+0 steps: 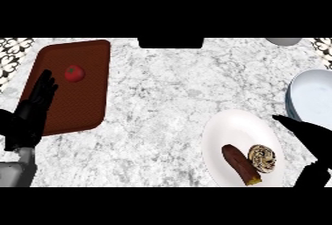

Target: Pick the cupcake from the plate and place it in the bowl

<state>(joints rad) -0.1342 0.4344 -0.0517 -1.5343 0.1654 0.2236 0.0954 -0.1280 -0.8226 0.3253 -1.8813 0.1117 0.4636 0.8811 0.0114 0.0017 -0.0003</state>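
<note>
One cupcake (262, 157) sits on the white plate (230, 127), lower right of the head view. Right hand (314, 140) hangs just right of it, apart, fingers straight and empty, the bowl (314, 99) just above it; left hand (35, 105) rests spread, fingers up, at the left edge.

The counter (162, 101) is white and grey stone with dark speckles. A brown board (84, 101) lies on it at the far left, a bit tilted, with round corners. A white plate (227, 127) lies near the front, on the right side. A pale blue bowl (318, 96) sits just beside the plate, further right, and part of it runs off the side. The board is well apart from the plate. At the back edge sit a black box (171, 42) in the middle and a grey thing (283, 41) at the right.
</note>
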